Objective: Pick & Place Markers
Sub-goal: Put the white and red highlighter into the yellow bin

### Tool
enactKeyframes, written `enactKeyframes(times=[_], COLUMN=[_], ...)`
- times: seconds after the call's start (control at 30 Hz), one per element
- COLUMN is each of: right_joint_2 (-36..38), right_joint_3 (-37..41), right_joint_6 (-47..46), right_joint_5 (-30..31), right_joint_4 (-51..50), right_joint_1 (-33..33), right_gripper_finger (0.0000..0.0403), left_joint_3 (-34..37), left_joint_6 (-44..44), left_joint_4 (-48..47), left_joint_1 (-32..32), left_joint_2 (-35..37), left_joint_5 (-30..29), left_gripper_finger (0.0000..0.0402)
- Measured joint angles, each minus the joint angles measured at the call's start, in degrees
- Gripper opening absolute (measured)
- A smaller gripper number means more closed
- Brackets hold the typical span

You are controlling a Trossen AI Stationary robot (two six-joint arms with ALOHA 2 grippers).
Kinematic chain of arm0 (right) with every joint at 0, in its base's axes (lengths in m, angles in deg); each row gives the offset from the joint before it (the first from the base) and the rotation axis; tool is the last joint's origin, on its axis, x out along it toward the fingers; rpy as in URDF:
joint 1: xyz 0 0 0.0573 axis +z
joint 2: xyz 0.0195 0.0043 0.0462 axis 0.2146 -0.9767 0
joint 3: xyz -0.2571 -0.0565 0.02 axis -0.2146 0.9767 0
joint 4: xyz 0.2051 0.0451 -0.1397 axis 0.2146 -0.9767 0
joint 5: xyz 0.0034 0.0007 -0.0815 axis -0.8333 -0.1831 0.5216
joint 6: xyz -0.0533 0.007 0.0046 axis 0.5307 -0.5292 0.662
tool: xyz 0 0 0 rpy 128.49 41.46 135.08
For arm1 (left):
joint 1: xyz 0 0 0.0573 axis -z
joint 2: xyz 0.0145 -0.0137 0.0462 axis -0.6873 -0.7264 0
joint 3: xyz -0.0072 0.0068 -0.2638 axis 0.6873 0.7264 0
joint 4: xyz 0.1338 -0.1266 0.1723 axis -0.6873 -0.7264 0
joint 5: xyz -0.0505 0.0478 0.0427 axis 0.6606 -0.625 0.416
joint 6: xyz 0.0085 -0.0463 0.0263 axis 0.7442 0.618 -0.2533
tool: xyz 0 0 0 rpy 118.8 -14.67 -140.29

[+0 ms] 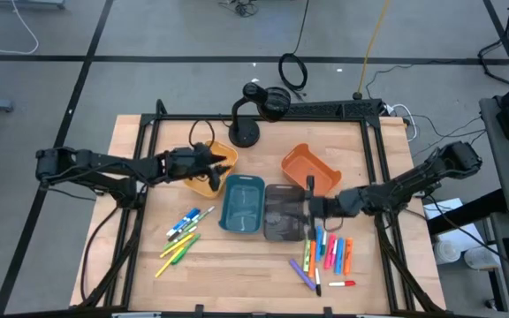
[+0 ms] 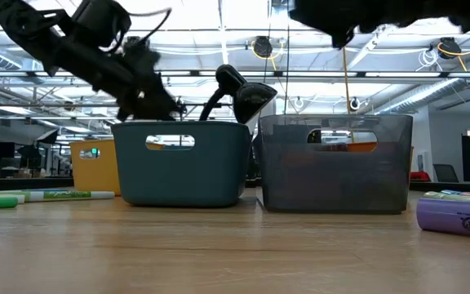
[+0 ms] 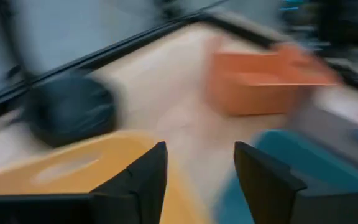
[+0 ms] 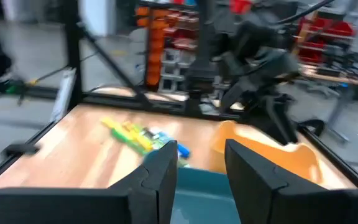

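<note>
Left claw (image 1: 222, 168) is held open and empty above the yellow bin (image 1: 210, 182). Right claw (image 1: 310, 208) is moving, open and empty, over the grey bin (image 1: 283, 226). Markers (image 1: 180, 237) remain unsorted on the counter (image 1: 237, 274), in two clusters flanking the bins.

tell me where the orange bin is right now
In the high view the orange bin sits tilted on the table's far side, a little right of centre, just behind the grey bin.

- No legible text, brand or number anywhere.
- Dark logo-like mark on the purple marker (image 2: 457, 217) lying at the tabletop's right edge, too small to read.
</note>
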Motion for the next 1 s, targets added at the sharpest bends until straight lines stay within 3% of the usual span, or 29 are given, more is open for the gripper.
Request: enactKeyframes(times=[0.17,0.27,0.33,0.43,0.5,0.6,0.67,1.0], right_joint_2=[0.0,-1.3,-2.4,-4.0,-4.2,-4.7,-5.1,-15.3], right_joint_3=[-9.1,-15.1,-17.7,-21.0,-21.5,-20.3,-19.4,-18.3], right_joint_6=[-1.9,-11.4,-19.8,-35.0,-45.4,-54.6,-56.6,-68.7], right_joint_5=[9.7,15.8,15.8,10.2,2.5,-10.4,-15.5,-21.4], right_joint_4=[-19.1,-34.3,-44.4,-57.3,-63.3,-64.4,-64.5,-57.7], right_joint_1=[8.4,12.6,15.1,17.1,17.7,18.3,19.5,26.7], right_gripper_finger=[0.0132,0.0140,0.0143,0.0143,0.0143,0.0142,0.0136,0.0114], left_joint_3=[0.0,0.0,0.0,0.0,0.0,0.0,0.0,0.0], left_joint_6=[-7.0,-9.5,-10.5,-10.7,-10.6,-10.4,-10.4,-15.5], left_joint_4=[8.2,8.7,8.7,8.5,8.5,8.4,8.0,9.2], left_joint_1=[2.5,4.2,5.0,5.5,5.6,5.6,5.6,5.6], left_joint_2=[0.0,0.0,0.0,0.0,0.0,0.0,0.0,0.0], left_joint_5=[12.0,13.0,12.8,12.6,12.6,12.6,12.6,12.5], left_gripper_finger=[0.0217,0.0218,0.0218,0.0218,0.0219,0.0219,0.0219,0.0219])
